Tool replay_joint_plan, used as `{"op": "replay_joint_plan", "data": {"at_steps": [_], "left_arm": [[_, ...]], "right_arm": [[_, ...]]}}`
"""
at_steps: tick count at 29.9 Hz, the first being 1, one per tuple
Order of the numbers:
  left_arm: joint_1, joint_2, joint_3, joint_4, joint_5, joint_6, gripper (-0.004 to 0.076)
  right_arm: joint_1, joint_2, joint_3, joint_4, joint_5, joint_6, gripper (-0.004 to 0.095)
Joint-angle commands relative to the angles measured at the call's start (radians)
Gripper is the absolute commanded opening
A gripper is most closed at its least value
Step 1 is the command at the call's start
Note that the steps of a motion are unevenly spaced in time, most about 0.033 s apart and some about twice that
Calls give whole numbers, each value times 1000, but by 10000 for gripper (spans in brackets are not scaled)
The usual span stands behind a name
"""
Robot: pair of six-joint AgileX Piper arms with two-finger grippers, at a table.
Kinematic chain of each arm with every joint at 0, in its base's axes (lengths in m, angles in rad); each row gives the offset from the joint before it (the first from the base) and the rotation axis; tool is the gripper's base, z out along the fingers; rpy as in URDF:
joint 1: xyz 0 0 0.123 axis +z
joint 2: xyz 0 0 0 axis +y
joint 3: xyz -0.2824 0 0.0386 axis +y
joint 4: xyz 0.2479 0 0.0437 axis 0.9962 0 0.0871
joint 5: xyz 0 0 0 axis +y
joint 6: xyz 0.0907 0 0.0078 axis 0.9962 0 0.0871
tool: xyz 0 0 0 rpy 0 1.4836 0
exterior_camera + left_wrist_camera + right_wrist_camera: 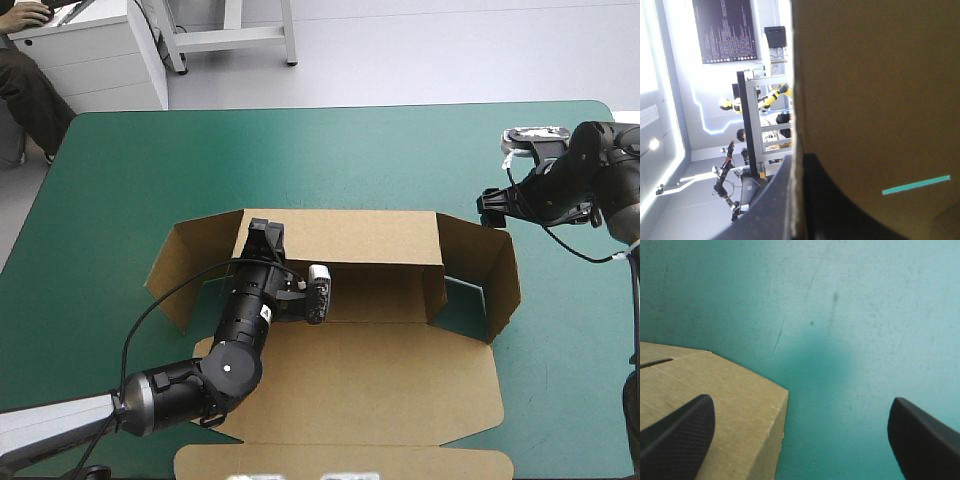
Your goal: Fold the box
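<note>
The brown box (380, 385) lies in the middle of the teal-green table, its base flat. Its back wall (345, 238) and both side flaps stand raised. My left gripper (263, 232) sits at the back wall's left end. In the left wrist view that gripper (799, 165) straddles the board's edge with one black finger (840, 210) on each face, shut on it. My right gripper (490, 205) hovers at the far tip of the right side flap (490, 265). Seen from the right wrist, it (802, 405) is open, with a corner of the flap (740, 405) under one finger.
The box's lid panel (340, 462) reaches to the table's near edge. The left side flap (195, 260) stands angled outward beside my left arm. Bare teal-green cover (330, 150) stretches beyond the back wall to the far edge.
</note>
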Motion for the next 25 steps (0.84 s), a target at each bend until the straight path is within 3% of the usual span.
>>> {"op": "replay_joint_plan", "data": {"at_steps": [1,7,17,25], "left_arm": [[-6,-31,-28,99,60,-20,-10],[-6,-31,-32,116,83,-123,-10],[-6,-31,-32,116,89,-118,-10],[-6,-31,-32,116,89,-77,-10]], "right_arm": [[-25,-48,-20,-2,14,-13,863],[-27,-51,-16,-5,6,-13,863],[-27,-51,-14,45,-7,-18,863],[-27,-175,197,160,-197,-55,863]]}}
